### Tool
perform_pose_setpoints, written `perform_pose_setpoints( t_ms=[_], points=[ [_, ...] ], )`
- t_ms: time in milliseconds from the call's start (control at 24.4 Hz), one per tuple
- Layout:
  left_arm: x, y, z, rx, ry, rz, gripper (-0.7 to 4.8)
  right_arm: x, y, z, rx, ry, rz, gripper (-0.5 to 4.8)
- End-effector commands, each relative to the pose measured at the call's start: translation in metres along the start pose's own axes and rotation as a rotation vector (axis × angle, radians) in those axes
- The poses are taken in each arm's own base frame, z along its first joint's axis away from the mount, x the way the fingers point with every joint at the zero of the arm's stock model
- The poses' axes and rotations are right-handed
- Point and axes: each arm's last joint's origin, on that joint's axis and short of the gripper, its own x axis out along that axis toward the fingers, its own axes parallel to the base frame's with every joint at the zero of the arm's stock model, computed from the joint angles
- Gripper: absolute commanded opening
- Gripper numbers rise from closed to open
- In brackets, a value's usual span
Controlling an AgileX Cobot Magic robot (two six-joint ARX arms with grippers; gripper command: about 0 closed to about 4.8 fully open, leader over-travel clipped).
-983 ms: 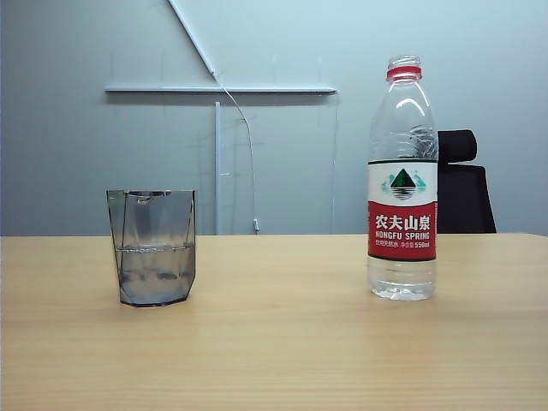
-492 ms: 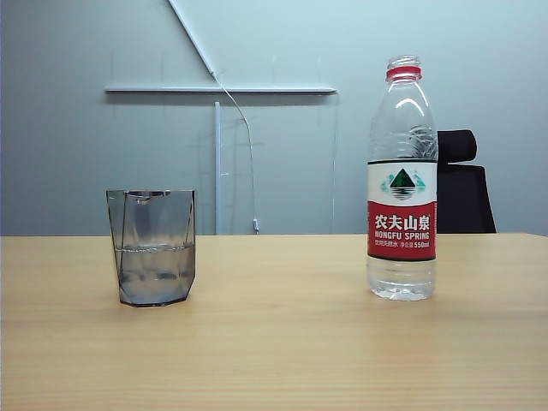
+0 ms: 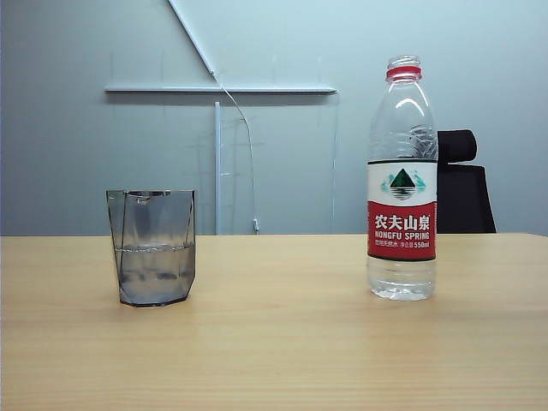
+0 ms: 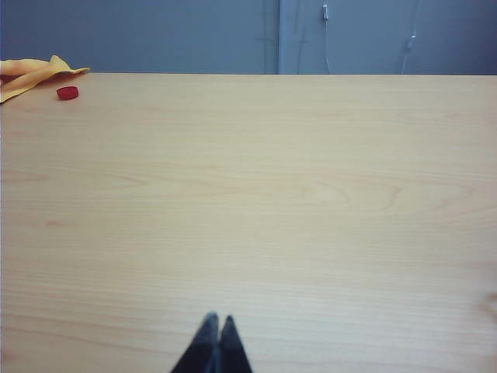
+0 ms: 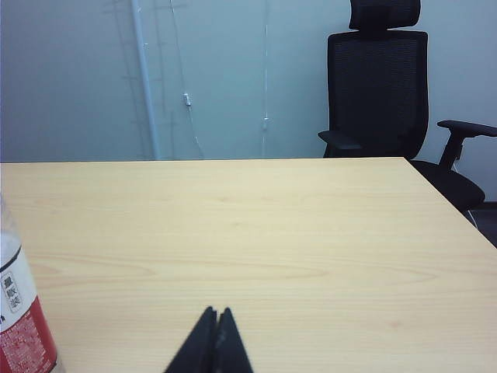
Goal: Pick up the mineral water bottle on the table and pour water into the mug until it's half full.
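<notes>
- Left gripper (image 4: 218, 320): dark fingertips pressed together, jaws closed on nothing, low over bare table (image 4: 272, 194); not seen in the exterior view.
- Right gripper (image 5: 217, 312): fingertips also meeting, closed and empty, above the same wood-grain top.
- Mineral water bottle (image 3: 402, 180): tall clear plastic, upright, no cap on, red neck ring, only a low level of water at the bottom.
- Label: white band with green mountain logo, red band with white Chinese characters, "NONGFU SPRING" and "550ml".
- In the right wrist view only an edge of the bottle (image 5: 19, 318) shows, off to one side of the closed fingertips, not touching.
- Mug (image 3: 153, 248): smoky-grey faceted tumbler, no handle, upright, well apart from the bottle; water (image 3: 155, 272) up to about mid-height.
- Red bottle cap (image 4: 67, 93) lies far from the left gripper near the table's far edge, just beside a yellow cloth (image 4: 35, 72).
- Black office chair (image 5: 384, 85) behind the table, beyond the bottle.
</notes>
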Motion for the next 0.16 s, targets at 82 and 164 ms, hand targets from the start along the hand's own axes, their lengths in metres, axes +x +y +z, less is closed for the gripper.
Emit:
perform_pose_setpoints(
  t_ms=[82, 164],
  points=[
    [-0.0001, 0.0001, 0.0017, -0.004, -0.011, 0.000, -0.02, 0.0001, -0.0001, 0.0001, -0.001, -0.013, -0.004, -0.05],
    [-0.0001, 0.0001, 0.0017, -0.004, -0.011, 0.000, -0.02, 0.0001, -0.0001, 0.0001, -0.001, -0.013, -0.004, -0.05]
  ],
)
